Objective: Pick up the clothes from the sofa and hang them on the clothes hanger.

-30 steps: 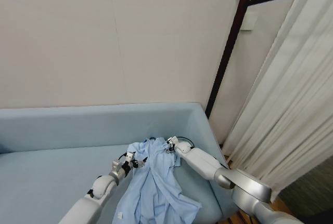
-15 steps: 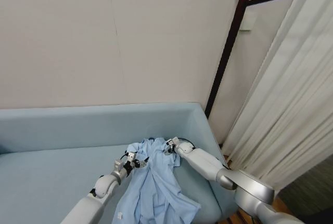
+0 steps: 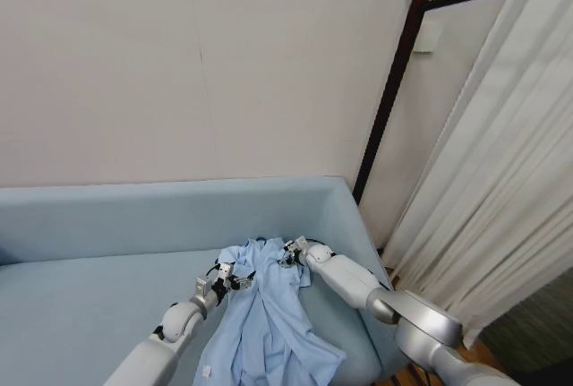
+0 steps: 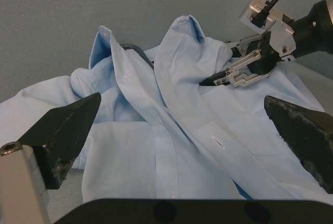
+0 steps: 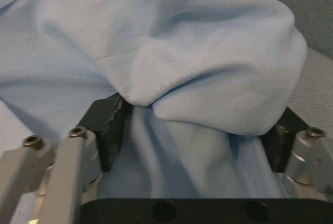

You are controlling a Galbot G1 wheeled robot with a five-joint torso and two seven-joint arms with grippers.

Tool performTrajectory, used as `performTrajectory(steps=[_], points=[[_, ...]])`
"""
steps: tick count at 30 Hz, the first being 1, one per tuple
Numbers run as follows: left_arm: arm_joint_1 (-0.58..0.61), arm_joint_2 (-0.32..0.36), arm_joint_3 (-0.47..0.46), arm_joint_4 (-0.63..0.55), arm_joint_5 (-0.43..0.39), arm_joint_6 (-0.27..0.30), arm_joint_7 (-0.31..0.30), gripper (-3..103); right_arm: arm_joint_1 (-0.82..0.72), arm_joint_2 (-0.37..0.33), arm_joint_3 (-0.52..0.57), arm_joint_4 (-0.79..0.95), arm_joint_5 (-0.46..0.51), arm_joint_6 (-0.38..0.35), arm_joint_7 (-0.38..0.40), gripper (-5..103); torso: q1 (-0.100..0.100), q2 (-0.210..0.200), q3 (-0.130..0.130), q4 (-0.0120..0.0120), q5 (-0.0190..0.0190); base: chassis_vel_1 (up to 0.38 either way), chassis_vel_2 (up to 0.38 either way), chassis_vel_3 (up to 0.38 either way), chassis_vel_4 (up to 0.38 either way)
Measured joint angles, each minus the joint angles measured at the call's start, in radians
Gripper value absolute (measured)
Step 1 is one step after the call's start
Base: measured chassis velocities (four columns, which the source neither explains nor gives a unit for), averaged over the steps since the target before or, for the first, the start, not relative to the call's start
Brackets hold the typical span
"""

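**Item 1, shirt** [image 3: 269, 314]: pale blue, buttoned. I see it lying spread on the seat of the sofa [image 3: 89, 225], near the right-hand end, collar towards the backrest. It is not lifted.

**Item 2, left gripper** [image 3: 235, 278]: low over the seat at the shirt's left shoulder. Its jaws are spread wide, with cloth in front of them and nothing pinched.

**Item 3, right gripper** [image 3: 288, 256]: at the opposite shoulder, just beside the collar. Its jaws are apart and straddle a raised fold of fabric. The pads [image 5: 110, 125] stand on either side of the fold and have not closed on it.

**Item 4, clothes rack** [image 3: 394, 90]: dark frame standing past the sofa's right end, next to a white curtain [image 3: 501, 180]. Nothing hangs on the part I can see.

**Status, my reading:** early stage.
- Done: both arms are placed at the shoulders.
- Left: the grasp, the lift, the carry to the rack and the hanging.
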Motion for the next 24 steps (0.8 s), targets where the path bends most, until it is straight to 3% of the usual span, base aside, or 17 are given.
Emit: performTrajectory(steps=[4, 7, 9, 12, 15, 19, 24], points=[[0.0, 0.001, 0.0, 0.0, -0.003, 0.0, 0.0, 100, -0.004, -0.007, -0.003, 0.019, -0.011, 0.004, 0.005, 54, 0.0, 0.0, 0.0, -0.0001, 0.0, 0.0, 0.0, 0.0, 0.0], [-0.002, 0.001, 0.002, 0.001, -0.005, 0.0, 0.0, 100, -0.01, -0.015, -0.008, 0.043, -0.039, 0.014, 0.007, 38, 0.0, 0.0, 0.0, -0.0001, 0.0, 0.0, 0.0, 0.0, 0.0], [-0.002, 0.001, 0.003, 0.001, -0.005, 0.0, 0.0, 100, -0.011, -0.017, -0.01, 0.045, -0.054, 0.028, 0.004, 38, 0.0, 0.0, 0.0, 0.0, 0.0, 0.0, 0.0, 0.0, 0.0], [-0.003, 0.001, 0.005, 0.0, -0.006, 0.0, 0.0, 100, -0.014, -0.024, -0.013, 0.047, -0.105, 0.076, -0.013, 25, 0.0, 0.0, 0.0, -0.0003, -0.0002, 0.0, 0.0, 0.0, 0.0], [-0.003, 0.001, 0.006, -0.002, -0.006, 0.0, 0.0, 100, -0.017, -0.031, -0.013, 0.055, -0.135, 0.101, -0.02, 25, 0.0, 0.0, 0.0, -0.0003, -0.0002, 0.0, 0.0, 0.0, 0.0], [-0.006, -0.003, 0.008, -0.002, -0.006, 0.0, 0.0, 100, -0.039, -0.071, -0.006, 0.119, -0.219, 0.154, 0.001, 8, 0.0, 0.0, 0.0, 0.0001, 0.0001, 0.0, 0.0, 0.0, 0.0], [-0.008, -0.01, 0.012, -0.003, -0.006, 0.001, 0.0, 100, -0.072, -0.132, -0.001, 0.229, -0.315, 0.189, 0.049, 5, 0.0, 0.0, 0.0, -0.0001, 0.0003, 0.0, 0.0, 0.0, 0.0]])
